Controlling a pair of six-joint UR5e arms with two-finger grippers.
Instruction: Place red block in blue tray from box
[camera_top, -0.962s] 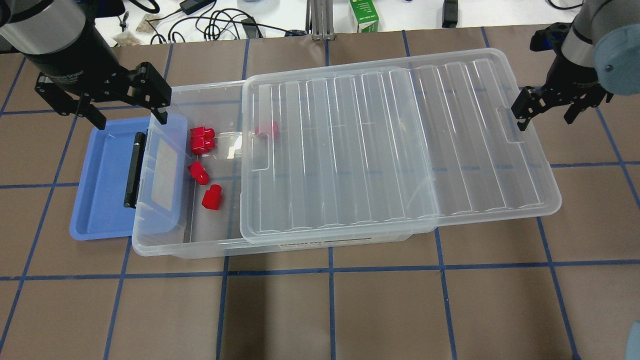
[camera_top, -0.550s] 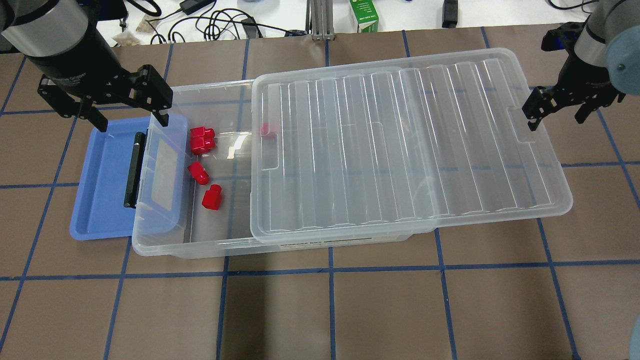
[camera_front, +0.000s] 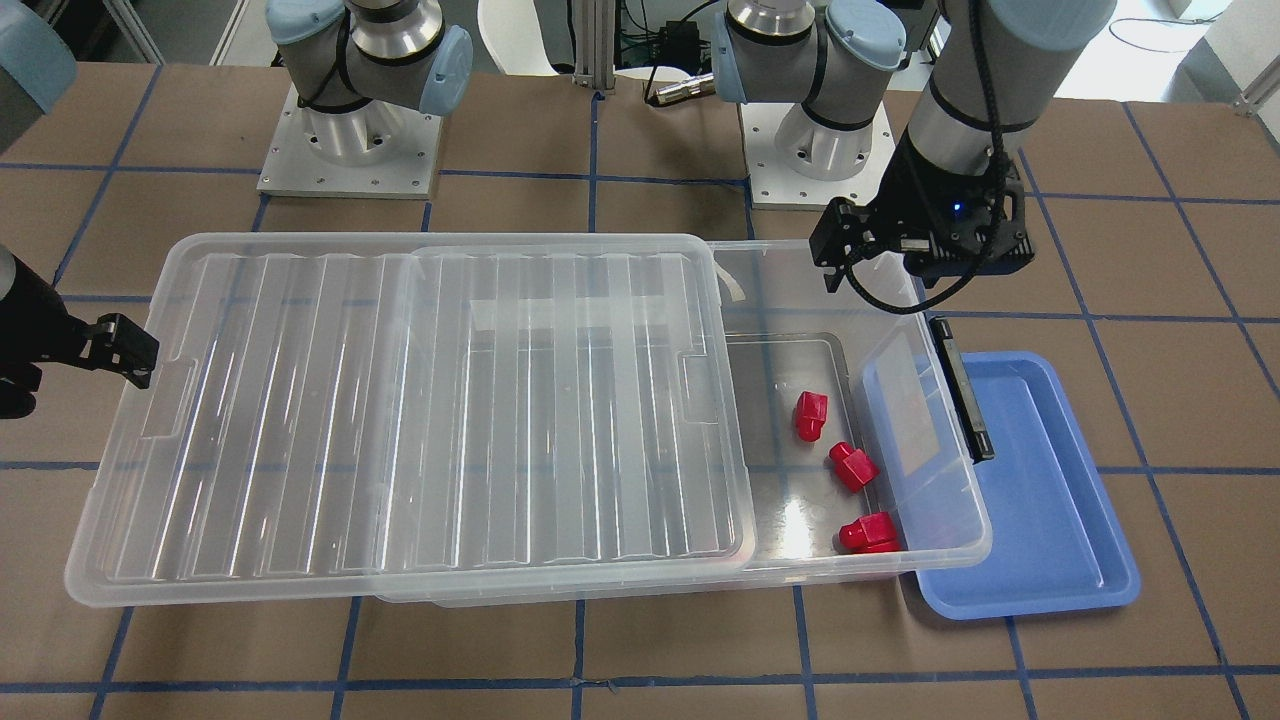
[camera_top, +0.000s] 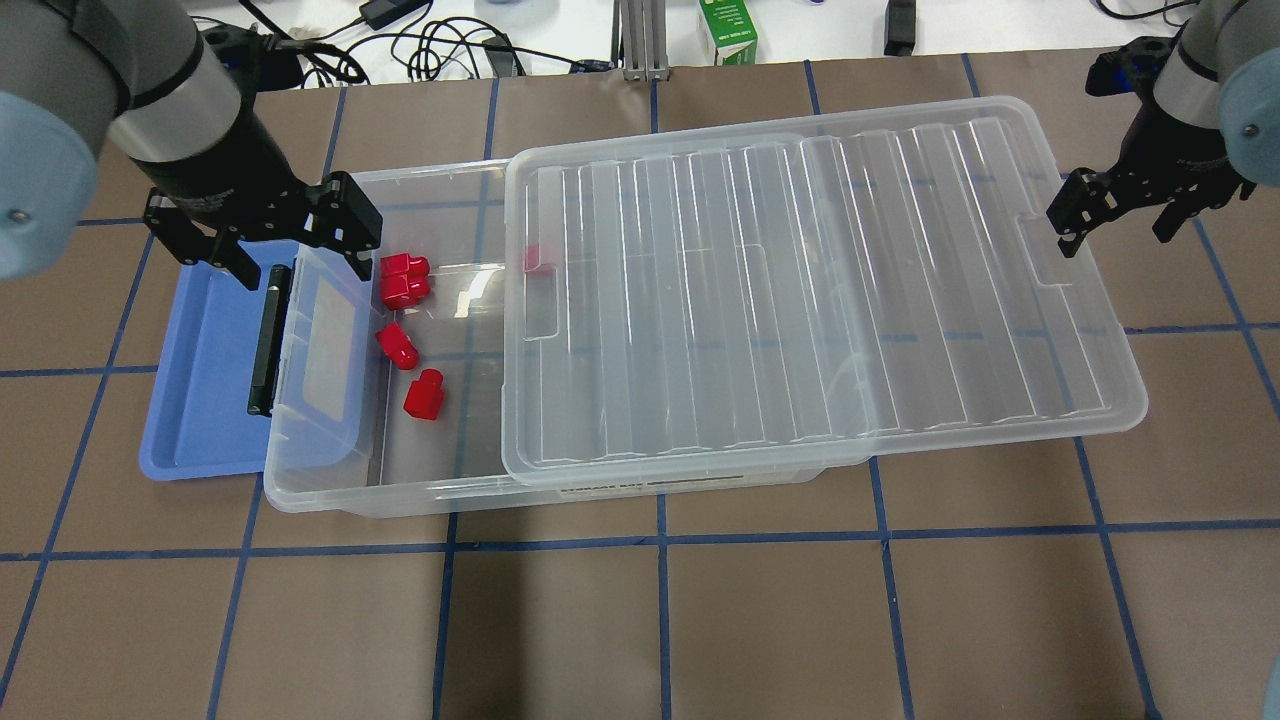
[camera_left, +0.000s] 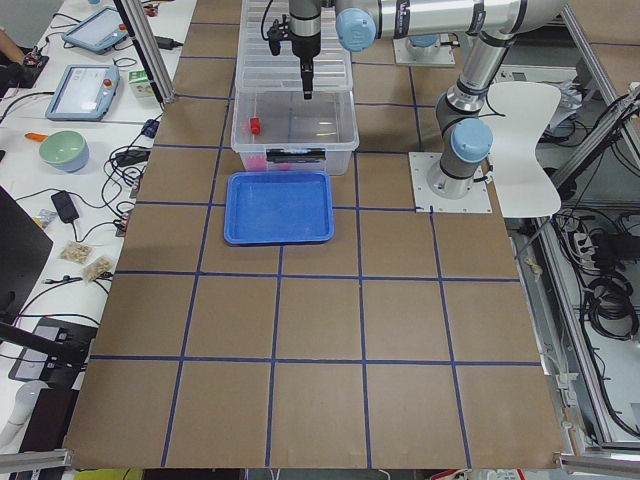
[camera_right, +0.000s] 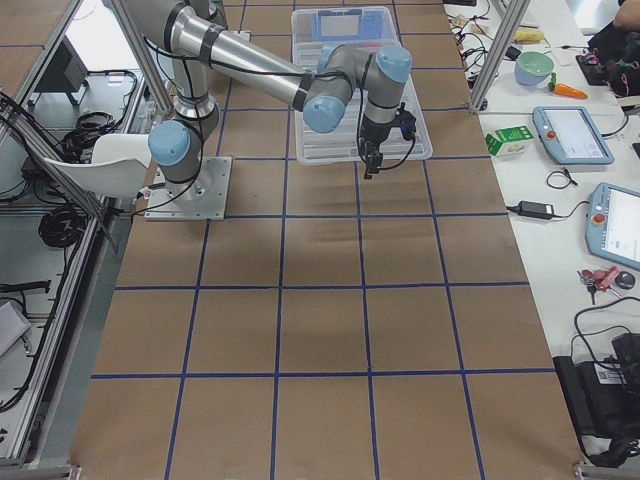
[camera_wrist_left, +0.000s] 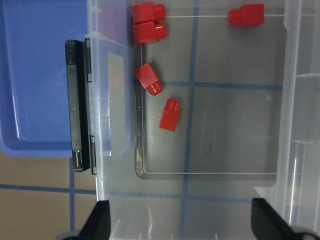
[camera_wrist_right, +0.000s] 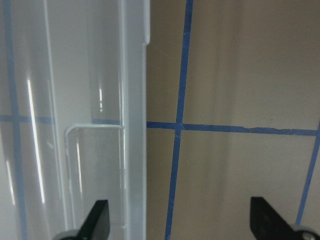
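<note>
Several red blocks lie in the uncovered left end of the clear box; they also show in the left wrist view. One more block sits half under the ribbed lid, which is slid off to the right. The blue tray lies at the box's left end, partly under its black clip handle. My left gripper is open and empty, above the box's left end near the far wall. My right gripper is open and empty, at the lid's right edge.
A green carton and cables lie on the white surface beyond the table's far edge. The arm bases stand on the robot's side. Brown table with blue tape lines lies in front of the box.
The lid has slid a little to the right. My left gripper has moved right and down, over the box's left end. My right gripper has shifted slightly right.
</note>
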